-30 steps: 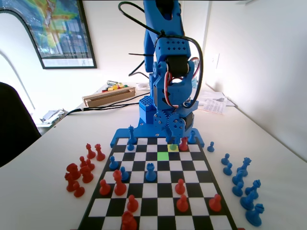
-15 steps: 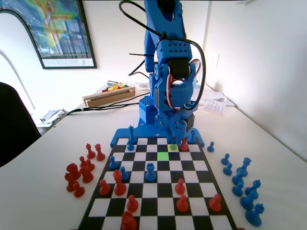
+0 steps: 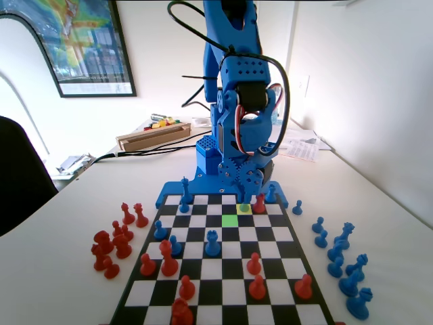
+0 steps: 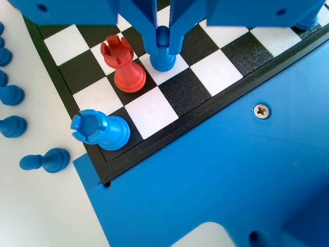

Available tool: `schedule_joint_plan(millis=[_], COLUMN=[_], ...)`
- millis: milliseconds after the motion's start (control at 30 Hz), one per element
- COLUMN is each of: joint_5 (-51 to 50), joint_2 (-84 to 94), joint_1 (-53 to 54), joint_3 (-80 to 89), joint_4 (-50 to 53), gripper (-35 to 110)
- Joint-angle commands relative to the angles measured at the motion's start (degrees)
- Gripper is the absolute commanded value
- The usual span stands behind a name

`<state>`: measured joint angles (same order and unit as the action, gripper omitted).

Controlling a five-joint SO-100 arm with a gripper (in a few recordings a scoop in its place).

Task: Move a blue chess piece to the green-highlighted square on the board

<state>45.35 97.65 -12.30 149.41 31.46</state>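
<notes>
1. The blue arm is bent low over the far end of the board, the end joined to its own base, because the piece it wants stands in the second row from that edge.
2. In the wrist view the gripper has one jaw on each side of the blue chess piece. The jaws press against the pawn's neck and head, so I take it as clamped on the pawn rather than merely straddling it.
3. The pawn's flared base looks to be resting on its white square, or barely off it; I cannot tell which. That square shows yellow-tinted in the fixed view, just under the gripper.
4. A red rook stands on the square just beside the pawn, on the left in the wrist view. The jaws come straight down from above, which I judge is meant to keep them clear of it.
5. A blue rook sits at the board's corner, near the blue edge, out of the way.
6. The green-highlighted square lies bare one row nearer the fixed camera, diagonally next to the pawn's square, so the carry should be short: lift, shift, set down.
7. Captured blue and red pieces stand off the board on the table at both sides, apart from the play.
</notes>
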Motion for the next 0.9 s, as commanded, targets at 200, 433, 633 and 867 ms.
schedule_joint_plan(millis=[200, 433, 633, 867], joint_5=[2.1, 3.7, 4.0, 4.0], joint_2=[1.9, 3.0, 1.3, -1.7], joint_1=[2.1, 6.5, 8.3, 8.6], joint_3=[-2.4, -7.9, -11.9, -12.3], joint_4=[1.3, 5.4, 6.3, 4.9], gripper=[1, 1, 1, 1])
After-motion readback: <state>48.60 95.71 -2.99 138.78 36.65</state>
